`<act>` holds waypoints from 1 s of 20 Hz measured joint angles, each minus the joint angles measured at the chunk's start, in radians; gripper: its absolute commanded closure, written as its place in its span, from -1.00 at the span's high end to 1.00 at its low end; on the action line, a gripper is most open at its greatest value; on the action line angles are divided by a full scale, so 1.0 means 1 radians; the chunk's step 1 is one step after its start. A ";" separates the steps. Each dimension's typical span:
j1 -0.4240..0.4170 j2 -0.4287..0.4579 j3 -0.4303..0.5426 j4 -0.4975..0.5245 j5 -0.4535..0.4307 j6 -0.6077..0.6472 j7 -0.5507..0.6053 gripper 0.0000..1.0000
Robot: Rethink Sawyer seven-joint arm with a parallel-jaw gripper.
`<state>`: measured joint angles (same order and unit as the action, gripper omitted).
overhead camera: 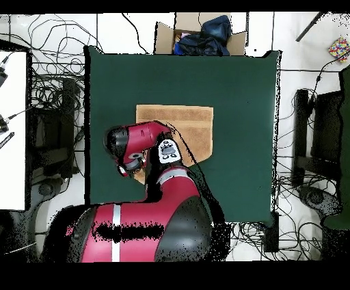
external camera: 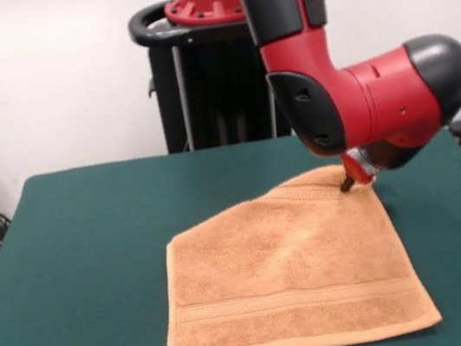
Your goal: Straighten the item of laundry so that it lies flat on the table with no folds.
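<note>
The orange-tan towel (external camera: pixel 287 278) lies on the dark green table (external camera: pixel 76 250), right of the middle. Its near edge with the woven band is flat and straight. Its far side narrows to a peak at the far right, and the far left edge runs slantwise. My gripper (external camera: pixel 350 179) sits at that peak, touching or just above the cloth; the red wrist hides how it stands. In the overhead view the towel (overhead camera: pixel 181 123) shows with a slanting lower edge, with the arm (overhead camera: pixel 140 143) covering its lower left part and the gripper.
The black pedestal (external camera: pixel 198 81) stands behind the table's far edge. Past the table's top edge in the overhead view is a cardboard box (overhead camera: pixel 164 34) with dark blue cloth in it. Cables lie on the floor all round the table.
</note>
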<state>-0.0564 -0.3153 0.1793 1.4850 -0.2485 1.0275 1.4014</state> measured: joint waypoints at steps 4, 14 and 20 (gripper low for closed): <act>0.000 0.005 0.000 0.000 0.000 0.000 0.000 1.00; -0.015 -0.031 0.001 0.003 -0.002 0.002 0.000 1.00; -0.099 -0.186 0.000 0.015 -0.012 0.003 0.000 1.00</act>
<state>-0.1557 -0.5013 0.1790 1.4997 -0.2604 1.0302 1.4014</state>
